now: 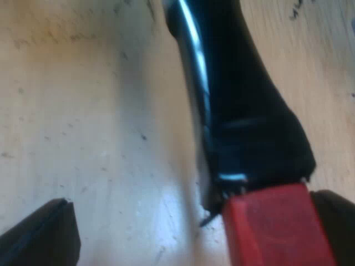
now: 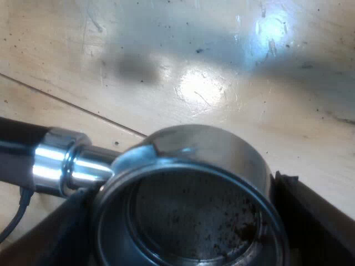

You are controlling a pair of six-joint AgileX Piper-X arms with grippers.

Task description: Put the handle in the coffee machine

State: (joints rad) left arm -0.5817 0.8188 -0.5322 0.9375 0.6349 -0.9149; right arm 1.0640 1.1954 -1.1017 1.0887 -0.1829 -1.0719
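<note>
The right gripper (image 2: 183, 191) clenches the portafilter's basket (image 2: 194, 221), handle (image 2: 19, 141) running toward nine o'clock; the left gripper (image 1: 194, 202), released, straddles its red end (image 1: 277, 230).

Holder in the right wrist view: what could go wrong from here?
The right gripper grips the holder by its smooth round cup, so it might slip or twist. Loose coffee grounds inside could spill if it tilts. The left gripper stands open around the red end of the handle, one finger well off it; closing unevenly may push it aside.
</note>
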